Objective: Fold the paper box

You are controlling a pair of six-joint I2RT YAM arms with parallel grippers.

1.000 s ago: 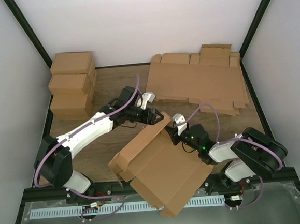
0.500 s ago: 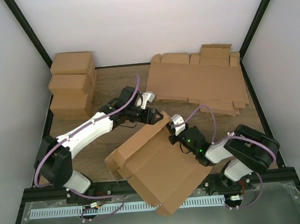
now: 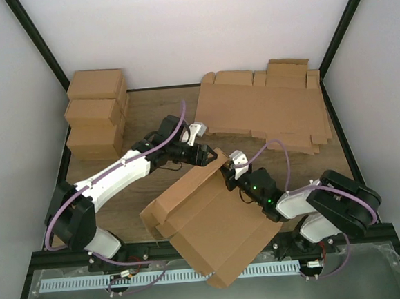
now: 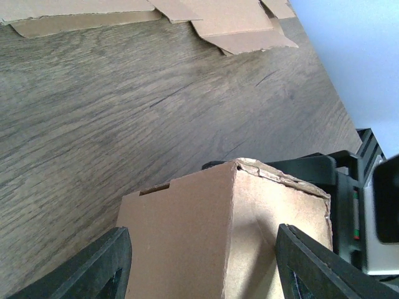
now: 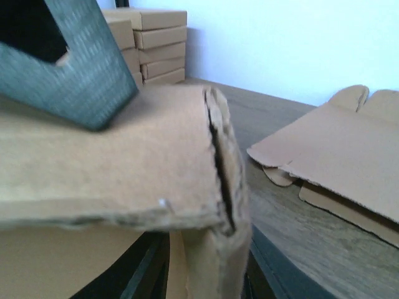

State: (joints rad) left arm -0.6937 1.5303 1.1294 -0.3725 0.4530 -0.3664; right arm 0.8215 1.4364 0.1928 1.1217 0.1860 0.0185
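The paper box point(image 3: 212, 221) is a large brown cardboard piece, partly folded, tilted over the table's near edge. My left gripper point(image 3: 206, 156) holds its far corner. In the left wrist view the left gripper point(image 4: 202, 233) has its jaws spread wide to either side of that creased corner point(image 4: 234, 205). My right gripper point(image 3: 228, 178) is part open around the box's far right edge. In the right wrist view the right gripper point(image 5: 209, 265) straddles a doubled, frayed wall of the box point(image 5: 218, 205). One left finger point(image 5: 75, 68) rests on the panel above.
A thick sheaf of flat cardboard blanks point(image 3: 263, 113) lies at the back right; it also shows in the left wrist view point(image 4: 218, 18) and the right wrist view point(image 5: 336, 156). Finished boxes point(image 3: 97, 119) are stacked at the back left. Black frame rails edge the table.
The box has shifted a little to the far left, carried by my right gripper. My left gripper has stayed at the far corner.
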